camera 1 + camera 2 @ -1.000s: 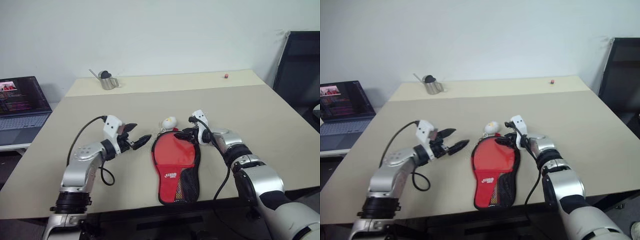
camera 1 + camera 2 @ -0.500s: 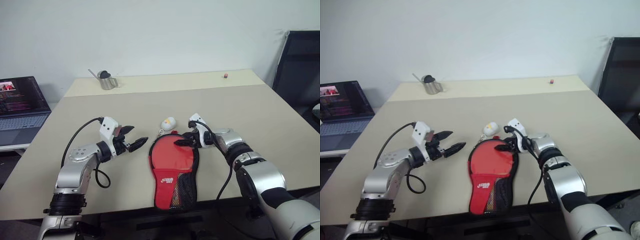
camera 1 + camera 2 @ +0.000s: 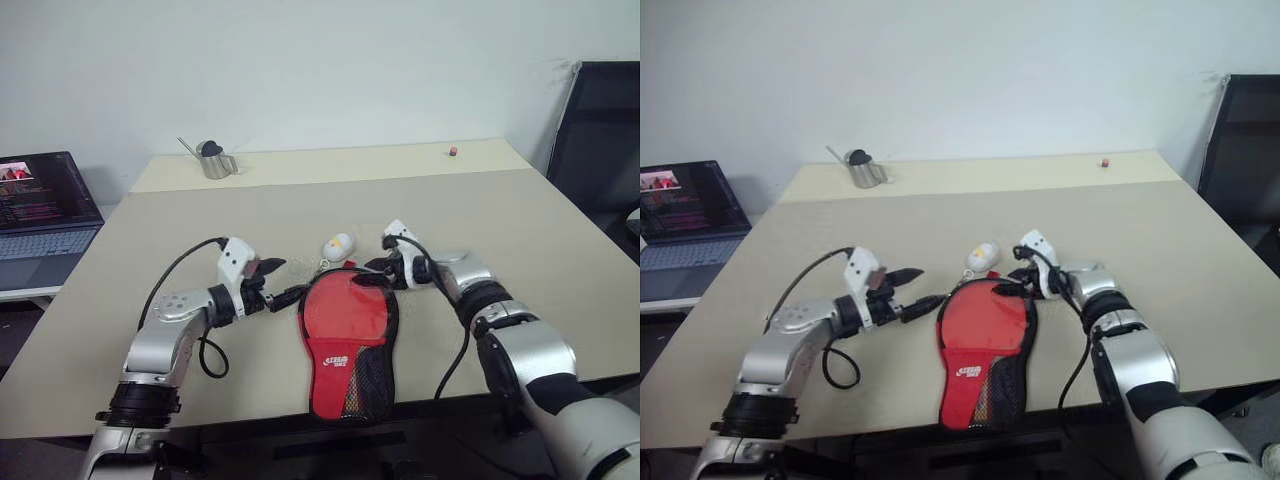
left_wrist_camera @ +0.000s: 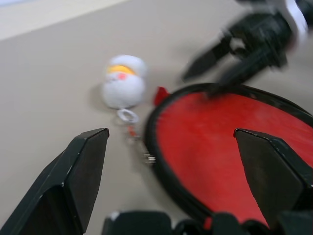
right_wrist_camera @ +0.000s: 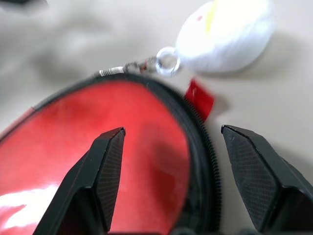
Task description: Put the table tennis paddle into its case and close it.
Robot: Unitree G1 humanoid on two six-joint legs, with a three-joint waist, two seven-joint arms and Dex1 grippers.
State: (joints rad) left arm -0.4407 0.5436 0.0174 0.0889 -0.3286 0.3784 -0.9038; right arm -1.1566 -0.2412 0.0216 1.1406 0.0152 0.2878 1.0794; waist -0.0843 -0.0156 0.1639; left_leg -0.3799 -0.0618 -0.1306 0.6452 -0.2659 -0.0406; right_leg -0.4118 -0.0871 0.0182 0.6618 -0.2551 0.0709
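Note:
The case [image 3: 372,372] lies flat near the table's front edge, its black zip rim [image 5: 203,142] ringing the round end. Inside that rim shows the table tennis paddle's red face [image 3: 345,308]; its handle is hidden under the red logo panel and the mesh. A small white-and-yellow ball [image 3: 337,245] hangs from the rim on a ring and chain. My left gripper [image 3: 284,281] is open just left of the round end, fingers [image 4: 73,181] pointing at it. My right gripper [image 3: 373,273] is open at the upper right rim, its fingers [image 5: 105,171] either side of the zip edge.
A metal cup [image 3: 213,161] stands at the table's far left edge and a tiny red object [image 3: 452,151] at the far right. A laptop [image 3: 40,205] sits on a lower surface to the left. A black chair [image 3: 600,130] stands beyond the right edge.
My left gripper has moved right, closer to the case's round end. My right gripper has turned and lifted a little at the upper right rim. Both stay open.

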